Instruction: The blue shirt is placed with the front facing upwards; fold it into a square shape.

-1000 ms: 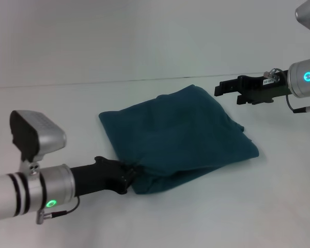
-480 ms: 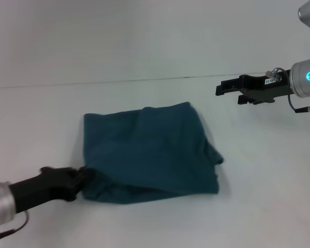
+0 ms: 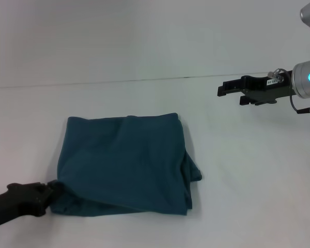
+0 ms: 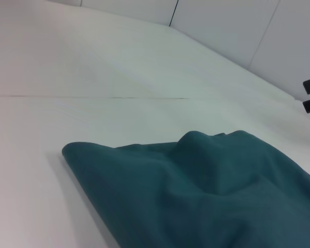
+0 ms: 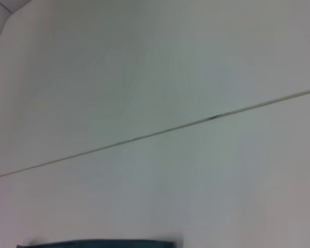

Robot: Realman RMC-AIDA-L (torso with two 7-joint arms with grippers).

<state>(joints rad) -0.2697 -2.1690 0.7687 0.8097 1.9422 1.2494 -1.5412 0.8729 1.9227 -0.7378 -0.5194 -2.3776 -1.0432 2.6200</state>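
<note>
Gripping the folded blue shirt (image 3: 126, 163) corner, left gripper (image 3: 45, 196) jaws clenched; right gripper (image 3: 228, 88) jaws open

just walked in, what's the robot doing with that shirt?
The left hand grips the near-left corner of the blue shirt, which lies folded into a rough rectangle on the white table. Over the last second it has dragged the shirt toward the robot's left. The right hand hovers off to the far right, clear of the cloth, holding nothing. The fold's right edge looks uneven, with layers poking out.

Head overlooks; wrists low, sharing shirt (image 3: 126, 163)
</note>
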